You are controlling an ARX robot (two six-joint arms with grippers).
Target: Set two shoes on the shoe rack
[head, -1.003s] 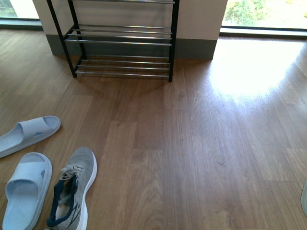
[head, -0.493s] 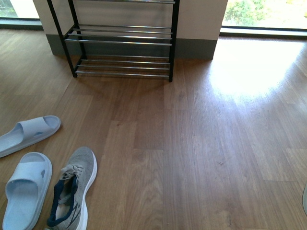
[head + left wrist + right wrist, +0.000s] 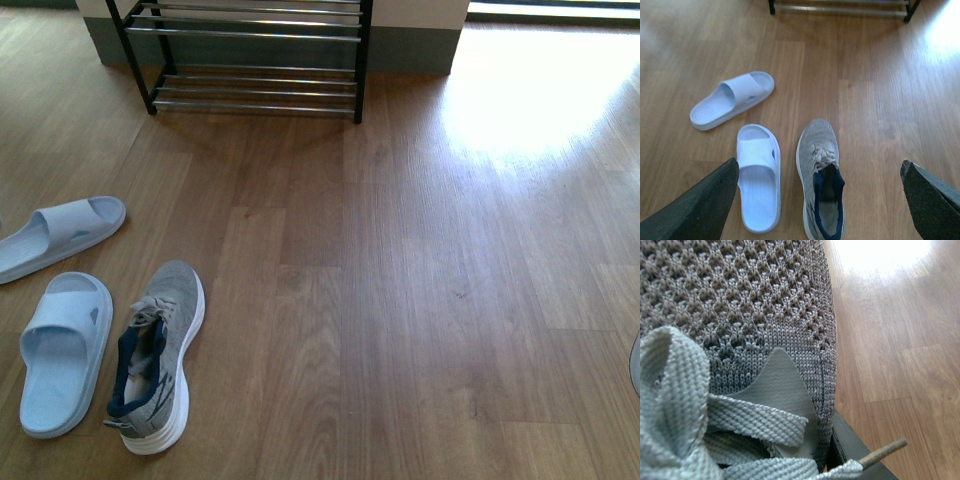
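Count: two pale blue moulded rubber slides, the angled slide (image 3: 60, 232) and the straight slide (image 3: 62, 350); two grey knit sneakers with white soles, the floor sneaker (image 3: 160, 355) and the near sneaker (image 3: 740, 300); one black-framed shoe rack with silver bars (image 3: 250, 100).

Three shoes lie on the wooden floor (image 3: 420, 300), well apart from the rack. The near sneaker fills the right wrist view, its upper against one dark finger of the right tool (image 3: 847, 445). That tool is closed (the other finger is hidden). The left tool (image 3: 818, 167) hangs spread wide above the floor sneaker.

Handling judgement: the sneakers are light and their knit yields, so grip the firmer navy collar. The slides are springy, so pinch the strap.
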